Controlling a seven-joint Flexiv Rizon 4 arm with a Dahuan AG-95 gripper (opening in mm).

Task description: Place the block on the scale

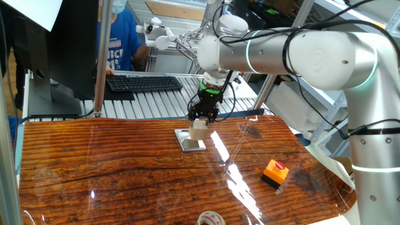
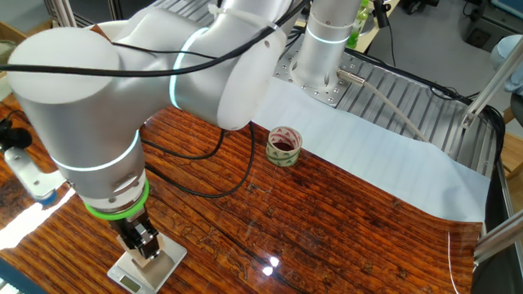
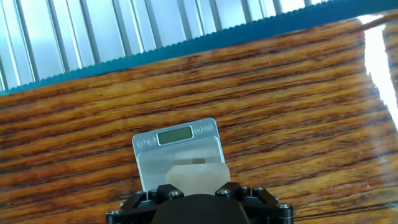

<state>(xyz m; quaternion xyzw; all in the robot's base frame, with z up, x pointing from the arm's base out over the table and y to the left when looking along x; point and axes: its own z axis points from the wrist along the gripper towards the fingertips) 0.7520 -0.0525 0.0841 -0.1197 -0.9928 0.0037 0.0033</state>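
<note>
gripper [image 1: 201,120] clamped on block [image 1: 199,130] | block just above scale [image 1: 189,140], contact unclear | hand view: scale display [image 3: 175,134] and block [image 3: 196,176] over plate | one fixed view only: orange box [image 1: 275,173] well apart | both fixed views: tape roll [image 2: 283,146]

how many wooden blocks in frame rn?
1. The block is held in the gripper just above the scale; the hand view shows it over the plate. None elsewhere on the table, though the arm could hide some.
</note>
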